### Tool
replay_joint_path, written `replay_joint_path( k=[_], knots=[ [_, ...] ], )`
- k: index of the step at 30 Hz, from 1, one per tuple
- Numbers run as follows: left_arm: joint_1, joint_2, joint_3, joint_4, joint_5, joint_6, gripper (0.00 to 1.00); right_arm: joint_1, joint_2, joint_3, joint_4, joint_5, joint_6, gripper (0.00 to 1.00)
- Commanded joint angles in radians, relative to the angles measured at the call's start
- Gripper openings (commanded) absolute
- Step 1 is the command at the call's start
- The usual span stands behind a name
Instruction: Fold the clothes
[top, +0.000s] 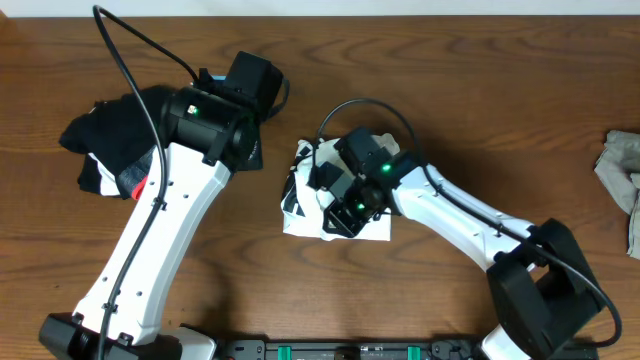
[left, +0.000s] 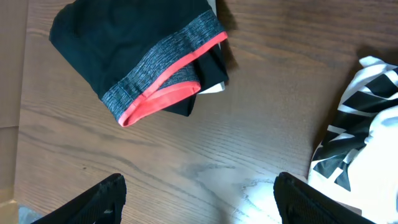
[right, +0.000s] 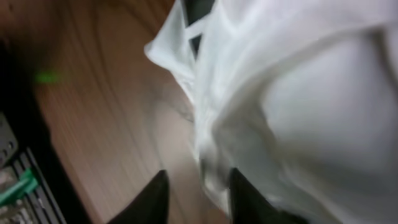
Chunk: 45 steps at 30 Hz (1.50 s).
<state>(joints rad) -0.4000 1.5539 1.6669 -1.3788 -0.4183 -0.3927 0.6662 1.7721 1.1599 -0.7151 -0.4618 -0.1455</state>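
The shirt (top: 303, 200) lies crumpled mid-worktop (top: 450, 100), brown wood grain all round. My left tool (left: 199, 202) gapes wide over bare wood, between shirt and black garments (left: 124, 43). My right tool (right: 196, 196) is narrow, shirt edge between its fingers (right: 155, 199); gripped or not, I cannot tell.

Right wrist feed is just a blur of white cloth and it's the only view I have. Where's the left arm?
Observer: Left gripper hangs over bare table, between the black garments and the T-shirt. Its jaws are wide and hold nothing.
Operator: Shirt flat or bunched?
Observer: Bunched in a heap mid-table, with the right gripper down over it. Black lettering shows on the side toward the left arm.
Operator: Anything else lying around?
Observer: A small grey-beige cloth at the far right edge, well apart from the shirt.
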Motion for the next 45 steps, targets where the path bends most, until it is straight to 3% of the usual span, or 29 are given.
replay_joint_path(
  k=[1, 3, 19, 25, 29, 35, 45],
  knots=[
    [0.003, -0.005, 0.012, 0.002, -0.010, -0.001, 0.78, 0.017, 0.005, -0.006, -0.012, 0.025, -0.008, 0.16],
    [0.002, -0.005, 0.012, 0.002, -0.010, -0.001, 0.78, 0.014, 0.005, -0.006, -0.036, 0.056, 0.009, 0.02],
    [0.002, -0.005, 0.012, 0.005, -0.010, 0.025, 0.78, -0.024, -0.005, -0.005, -0.317, 0.296, 0.018, 0.02],
    [0.003, -0.005, 0.012, 0.007, -0.010, 0.026, 0.78, -0.025, -0.008, -0.005, -0.420, 0.381, 0.106, 0.02],
    [0.003, -0.005, 0.012, 0.012, -0.010, 0.025, 0.78, -0.025, -0.035, -0.005, -0.434, 0.388, 0.127, 0.02],
    [0.002, -0.005, 0.012, 0.014, -0.010, 0.026, 0.79, -0.057, -0.143, -0.005, -0.461, 0.586, 0.257, 0.01],
    [0.003, -0.005, 0.012, 0.014, -0.010, 0.044, 0.79, -0.126, -0.173, -0.013, -0.476, 0.522, 0.278, 0.05]
  ],
)
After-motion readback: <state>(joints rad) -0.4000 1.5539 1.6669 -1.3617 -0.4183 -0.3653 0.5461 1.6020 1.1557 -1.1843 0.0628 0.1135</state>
